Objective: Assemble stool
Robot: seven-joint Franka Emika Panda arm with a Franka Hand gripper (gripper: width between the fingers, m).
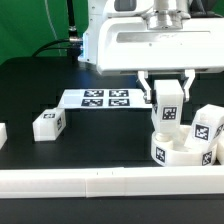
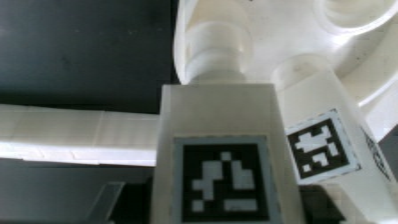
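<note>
My gripper is shut on a white block leg, held upright with its tag facing the camera, right over the round seat at the front of the exterior view's right. In the wrist view the same leg fills the middle between my fingers. Its round peg end meets the seat; I cannot tell whether it sits in a socket. A second leg stands in the seat beside it and shows as a tagged block. A third leg lies loose on the exterior view's left.
The marker board lies flat behind the seat, toward the middle. A long white border rail runs along the front edge. Another white piece is cut off at the exterior view's left edge.
</note>
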